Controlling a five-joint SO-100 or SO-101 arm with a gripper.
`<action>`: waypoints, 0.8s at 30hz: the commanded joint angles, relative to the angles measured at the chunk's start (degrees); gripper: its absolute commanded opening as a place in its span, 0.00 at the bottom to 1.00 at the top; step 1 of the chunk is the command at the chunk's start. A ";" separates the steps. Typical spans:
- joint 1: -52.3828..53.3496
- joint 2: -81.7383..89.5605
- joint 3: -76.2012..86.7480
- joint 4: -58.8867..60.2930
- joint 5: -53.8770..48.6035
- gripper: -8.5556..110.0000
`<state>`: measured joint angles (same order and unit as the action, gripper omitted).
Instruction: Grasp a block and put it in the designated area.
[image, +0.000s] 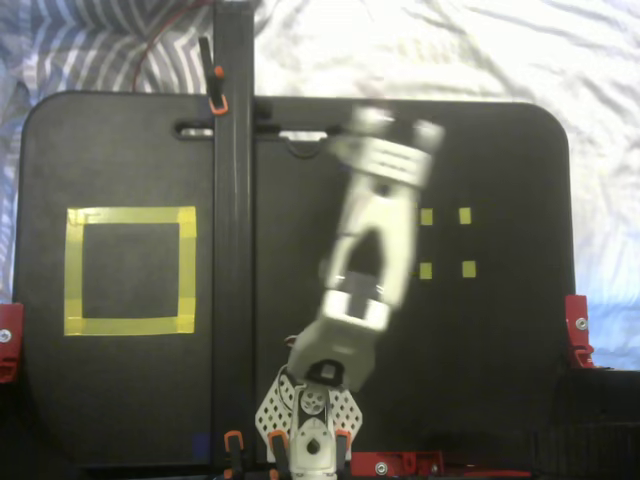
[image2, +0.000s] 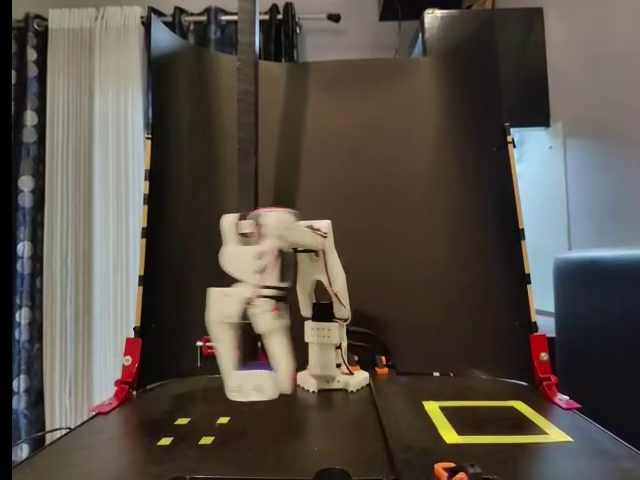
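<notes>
Looking down in a fixed view, the designated area (image: 130, 270) lies empty at left; the blurred gripper (image: 388, 128) hides its load. Side-on in a fixed view, its fingers (image2: 281, 355) clamp the block (image2: 254, 372) above the table (image2: 300, 435).

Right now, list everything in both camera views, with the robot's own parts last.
block: one, white with a blue top, held between the end effector fingers above the table, seen in a fixed view.
designated area: one, yellow tape square outline, left side of the table in a fixed view.
small tape squares: four, yellow, right of the arm.
table: one, black.
vertical post: one, black, clamped to the table.
red clamps: at the table edges.
arm: one, white, blurred.
end effector: one, white, shut on the block.
</notes>
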<state>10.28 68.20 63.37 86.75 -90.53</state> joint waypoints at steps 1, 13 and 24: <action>-6.59 4.04 -1.05 0.53 6.42 0.22; -32.61 3.87 -0.97 7.21 28.48 0.22; -48.87 3.78 -0.88 13.45 40.78 0.22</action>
<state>-36.65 68.20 63.37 99.67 -51.15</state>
